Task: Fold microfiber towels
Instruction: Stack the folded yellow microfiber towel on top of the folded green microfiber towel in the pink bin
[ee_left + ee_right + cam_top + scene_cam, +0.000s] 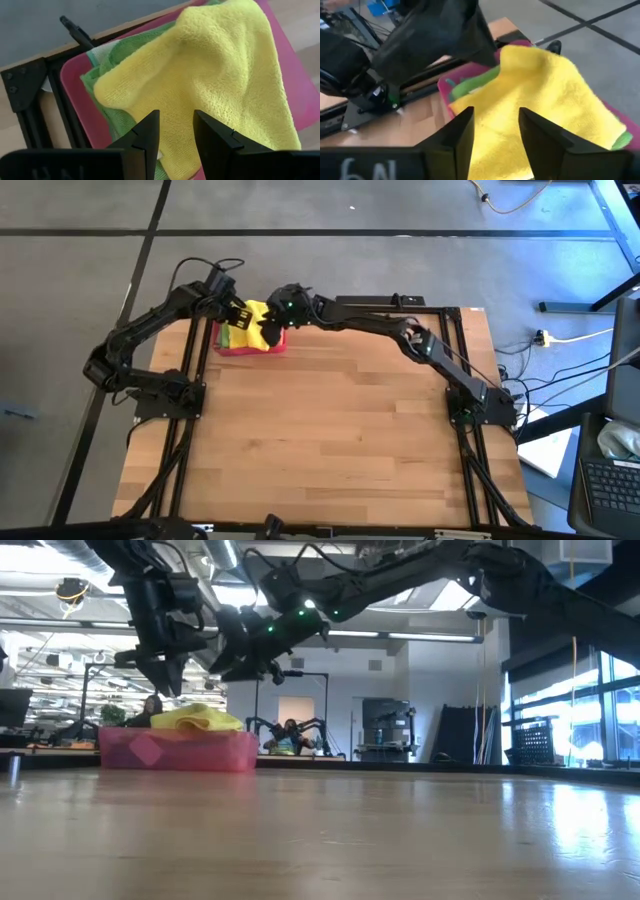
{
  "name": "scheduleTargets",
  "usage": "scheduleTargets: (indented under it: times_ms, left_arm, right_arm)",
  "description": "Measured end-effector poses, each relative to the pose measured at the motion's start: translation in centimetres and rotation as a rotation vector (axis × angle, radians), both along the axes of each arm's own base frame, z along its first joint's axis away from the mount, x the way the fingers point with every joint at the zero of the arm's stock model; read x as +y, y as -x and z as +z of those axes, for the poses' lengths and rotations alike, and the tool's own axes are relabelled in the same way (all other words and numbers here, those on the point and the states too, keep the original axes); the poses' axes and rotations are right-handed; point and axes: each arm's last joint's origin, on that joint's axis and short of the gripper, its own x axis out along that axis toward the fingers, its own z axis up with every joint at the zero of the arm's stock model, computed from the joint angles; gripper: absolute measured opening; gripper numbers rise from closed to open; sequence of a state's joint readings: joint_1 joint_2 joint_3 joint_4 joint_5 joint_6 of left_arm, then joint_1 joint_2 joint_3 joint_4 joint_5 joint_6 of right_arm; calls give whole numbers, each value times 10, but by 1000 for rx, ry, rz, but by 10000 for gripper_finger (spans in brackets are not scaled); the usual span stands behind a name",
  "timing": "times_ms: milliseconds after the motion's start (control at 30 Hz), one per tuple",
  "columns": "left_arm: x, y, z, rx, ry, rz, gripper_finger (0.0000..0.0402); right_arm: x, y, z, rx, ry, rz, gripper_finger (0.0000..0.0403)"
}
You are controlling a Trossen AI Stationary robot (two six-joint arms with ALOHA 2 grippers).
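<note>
A pink-red tray (pixel 232 348) stands at the table's far left and holds a pile of microfiber towels. A yellow towel (pixel 220 75) lies crumpled on top, and a bright green one (pixel 120 50) shows under it at the edges. My left gripper (pixel 176 135) hovers open over the yellow towel's edge at the tray's far-left side. My right gripper (pixel 497 135) hovers open over the same yellow towel (pixel 550 95), coming in from the right. In the low view both grippers, left (pixel 165 675) and right (pixel 240 665), stand above the pile (pixel 200 720) with a gap below the fingertips.
Black frame rails (pixel 30 95) run along the table's far and left edges just behind the tray. The wooden tabletop (pixel 340 430) stretches from the tray to the near and right edges. The two arms stand close together above the tray.
</note>
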State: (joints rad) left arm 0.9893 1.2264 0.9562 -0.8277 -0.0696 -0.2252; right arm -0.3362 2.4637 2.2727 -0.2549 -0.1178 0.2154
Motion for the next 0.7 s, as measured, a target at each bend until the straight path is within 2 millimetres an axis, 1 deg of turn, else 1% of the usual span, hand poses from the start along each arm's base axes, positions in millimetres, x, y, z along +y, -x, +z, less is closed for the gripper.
scheduleTargets:
  times_ms: [133,233,333,433,567,633,700]
  left_arm:
    - [1,0,-1,-19,15,48,110]
    - [1,0,-1,-28,19,70,110]
    - [0,0,-1,-40,20,127,110]
    - [0,0,-1,-35,13,200,110]
    - [-2,1,-2,-38,33,257,110]
    - [-5,0,-3,-39,57,266,110]
    - [-9,-1,-4,-28,84,261,110]
  right_arm:
    - [11,-3,-7,29,27,-3,132]
    - [17,-4,-16,56,15,6,102]
    - [18,-3,-28,82,6,7,71]
    - [18,-1,-33,110,-3,7,43]
    - [17,-5,-41,94,-9,26,11]
    - [16,-8,-51,94,-18,29,5]
    - [17,-10,-66,112,-64,45,8]
